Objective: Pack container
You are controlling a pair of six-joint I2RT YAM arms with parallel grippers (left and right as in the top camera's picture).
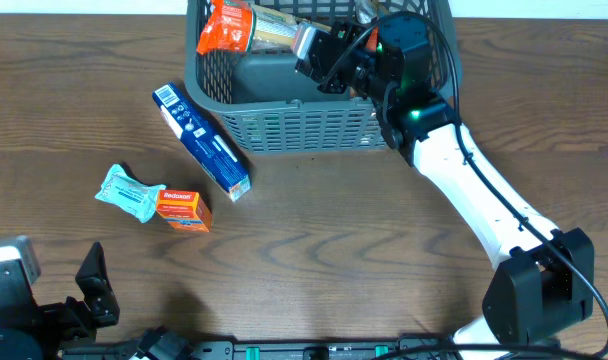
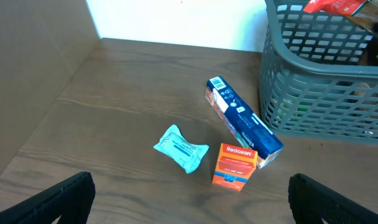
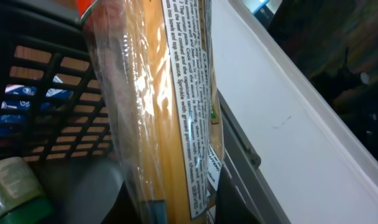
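The dark grey slotted container [image 1: 304, 125] stands at the table's far middle, and its lattice wall [image 3: 46, 93] shows on the left of the right wrist view. At its opening is a clear packet of spaghetti [image 1: 274, 28] with an orange end. My right gripper [image 1: 319, 55] reaches into the container. Its dark fingers sit against both sides of the spaghetti packet [image 3: 158, 106], so the gripper [image 3: 176, 205] is shut on it. My left gripper [image 2: 192, 205] stands wide open and holds nothing. It is high over the table's near left [image 1: 119, 315], far from the container [image 2: 326, 106].
On the table left of the container lie a long blue box [image 1: 201, 140] [image 2: 244, 121], an orange Redoxon box [image 1: 182, 209] [image 2: 235, 165] and a teal packet [image 1: 129, 190] [image 2: 181, 147]. A green-labelled item [image 3: 15, 186] rests on the container floor. The right arm spans the table's right side.
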